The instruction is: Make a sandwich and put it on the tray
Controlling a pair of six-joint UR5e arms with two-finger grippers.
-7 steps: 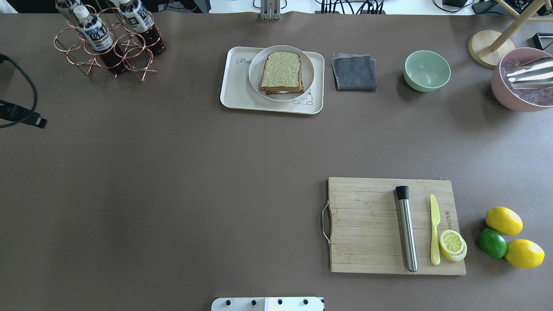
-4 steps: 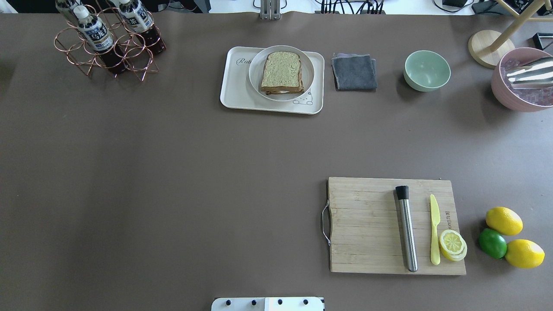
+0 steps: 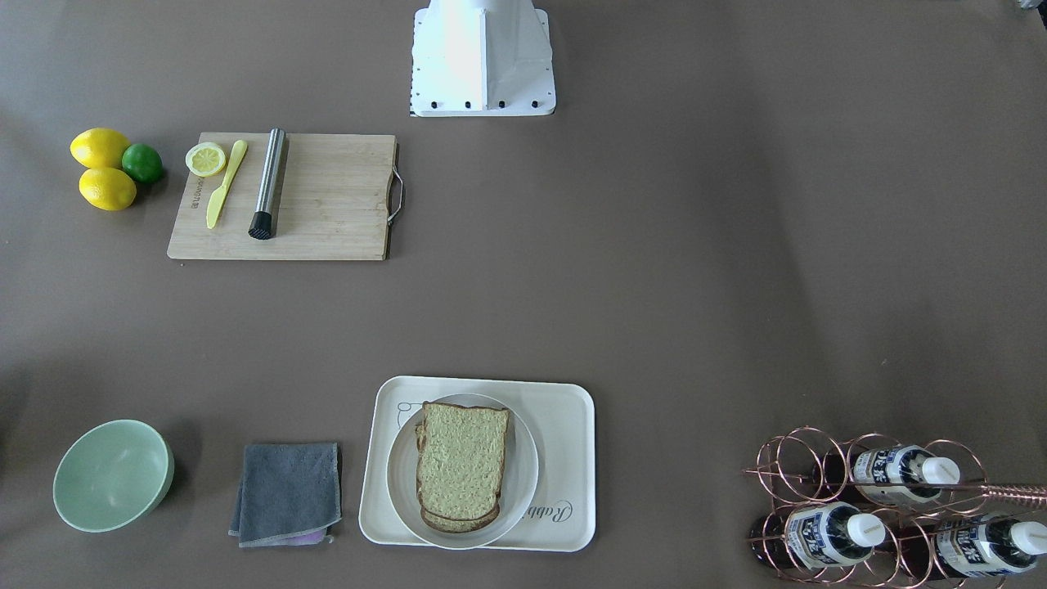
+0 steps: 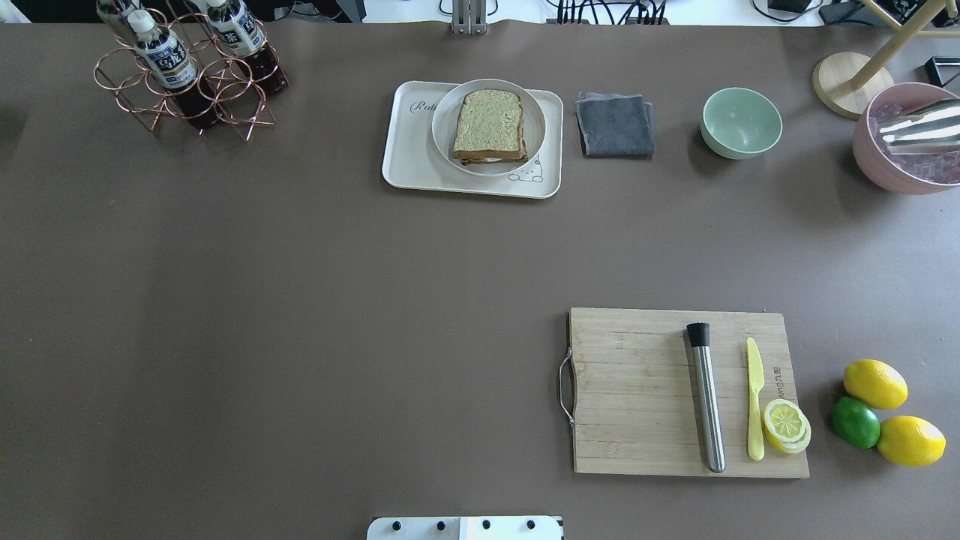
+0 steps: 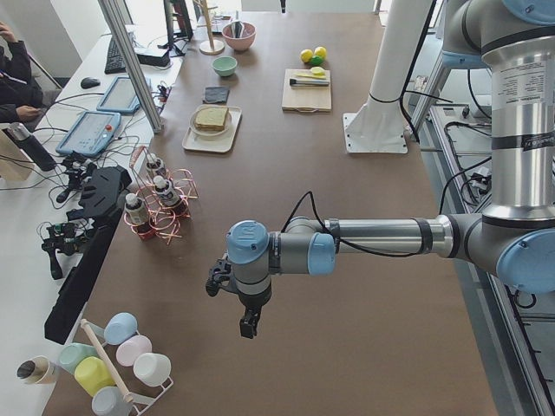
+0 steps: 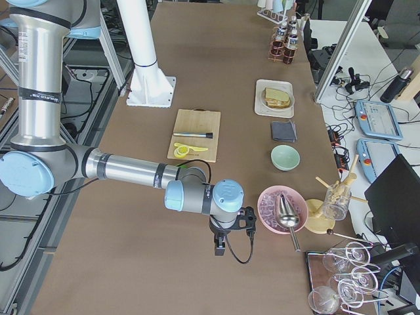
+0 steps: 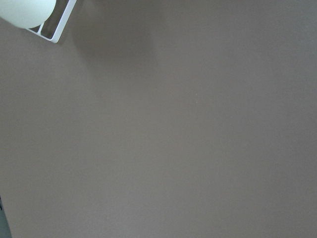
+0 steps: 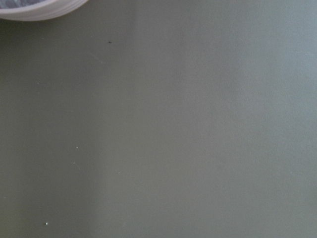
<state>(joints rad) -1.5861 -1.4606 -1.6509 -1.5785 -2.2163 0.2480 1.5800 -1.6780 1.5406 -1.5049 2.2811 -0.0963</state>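
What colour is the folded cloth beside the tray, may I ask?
The cloth is dark grey; the front-facing view shows it best.

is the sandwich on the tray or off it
On it, indirectly: the sandwich lies on a round white plate, and that plate sits inside the cream tray.

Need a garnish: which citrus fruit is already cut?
The cut lemon on the cutting board, beside the yellow knife; the two lemons and lime off the board are whole.

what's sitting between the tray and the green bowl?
A folded grey cloth, apart from both the tray and the green bowl. Clear in the overhead and front-facing views.
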